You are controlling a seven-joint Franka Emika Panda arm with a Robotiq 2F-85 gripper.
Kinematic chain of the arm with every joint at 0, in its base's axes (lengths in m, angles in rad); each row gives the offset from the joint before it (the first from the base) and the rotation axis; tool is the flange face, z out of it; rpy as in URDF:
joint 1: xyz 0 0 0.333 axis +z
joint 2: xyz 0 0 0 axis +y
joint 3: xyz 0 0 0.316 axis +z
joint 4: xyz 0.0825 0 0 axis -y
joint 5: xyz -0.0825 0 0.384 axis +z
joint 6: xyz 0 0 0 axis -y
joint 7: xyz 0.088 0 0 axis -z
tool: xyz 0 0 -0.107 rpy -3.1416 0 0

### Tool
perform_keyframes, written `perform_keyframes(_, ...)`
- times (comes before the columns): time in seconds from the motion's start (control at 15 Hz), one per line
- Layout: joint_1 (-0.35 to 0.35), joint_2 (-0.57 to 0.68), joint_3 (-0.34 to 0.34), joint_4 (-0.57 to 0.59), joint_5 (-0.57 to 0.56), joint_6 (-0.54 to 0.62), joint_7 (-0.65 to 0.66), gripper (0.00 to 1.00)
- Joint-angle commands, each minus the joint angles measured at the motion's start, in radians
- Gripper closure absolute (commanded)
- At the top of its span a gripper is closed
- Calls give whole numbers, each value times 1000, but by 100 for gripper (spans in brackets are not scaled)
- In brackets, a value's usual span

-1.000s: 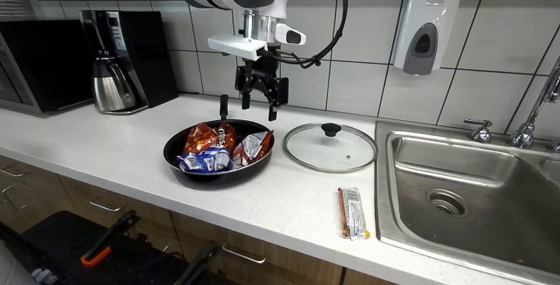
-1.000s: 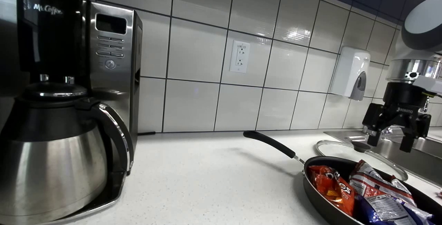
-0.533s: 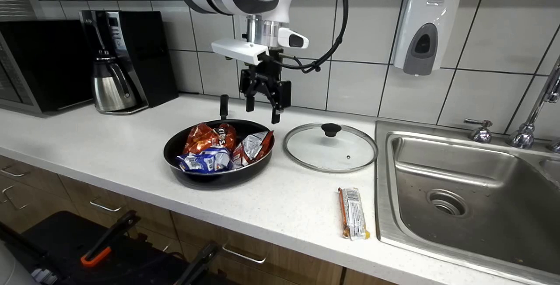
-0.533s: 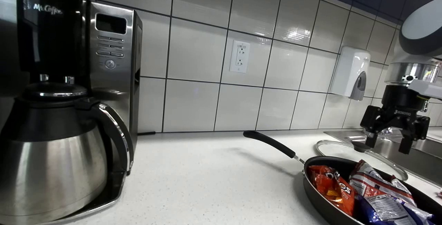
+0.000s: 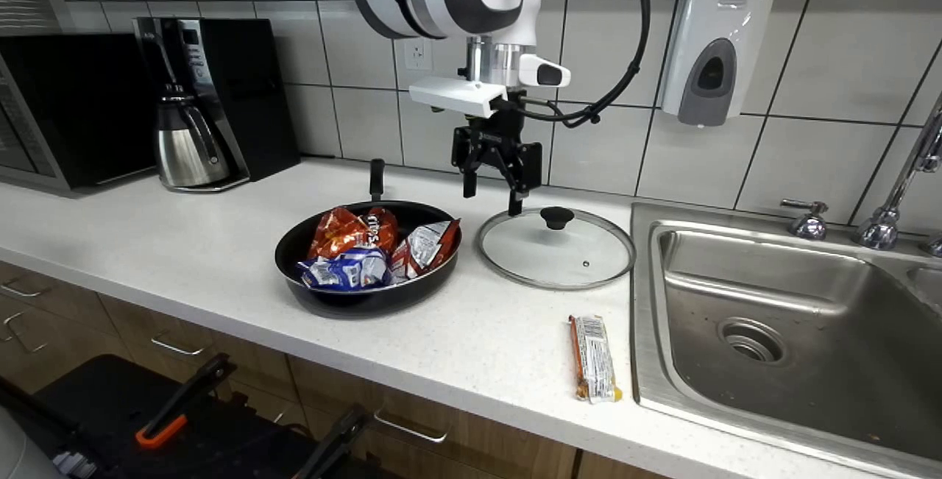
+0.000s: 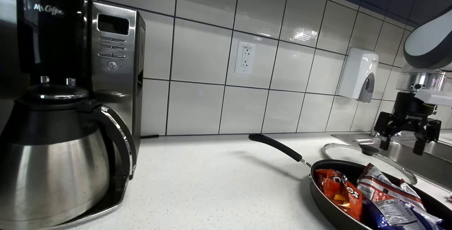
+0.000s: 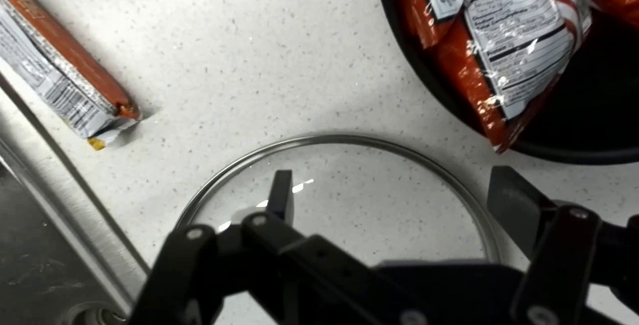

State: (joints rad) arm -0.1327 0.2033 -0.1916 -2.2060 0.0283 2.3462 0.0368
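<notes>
My gripper [image 5: 492, 198] is open and empty, pointing down above the counter. In an exterior view it hangs over the near-pan edge of a round glass lid [image 5: 531, 252] with a black knob [image 5: 557, 217]. It also shows in an exterior view [image 6: 402, 147]. In the wrist view the open fingers [image 7: 392, 185] span the lid's glass [image 7: 379, 210], apart from it; the knob is hidden there. Beside the lid stands a black frying pan [image 5: 353, 307] holding a red-orange bag [image 5: 335, 236], a blue bag [image 5: 347, 270] and a red-and-white bag [image 5: 425, 249], also in the wrist view [image 7: 519, 40].
A wrapped snack bar [image 5: 593, 358] lies in front of the lid, beside the steel sink [image 5: 651, 361]. The pan's handle [image 6: 277, 147] points toward the tiled wall. A coffee maker [image 5: 243, 96] and a microwave [image 5: 73, 104] stand left. A soap dispenser [image 5: 725, 45] hangs on the wall.
The open gripper has moved away from above the pan's far edge toward the lid, first dipping slightly. The pan, bags, lid and snack bar have not moved.
</notes>
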Motion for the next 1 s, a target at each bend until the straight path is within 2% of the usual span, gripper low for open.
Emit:
perform_keyframes(0.0, -24, 93, 1, 110, -14, -13, 2, 0)
perform_keyframes(0.93, -52, 339, -16, 379, -15, -38, 25, 0)
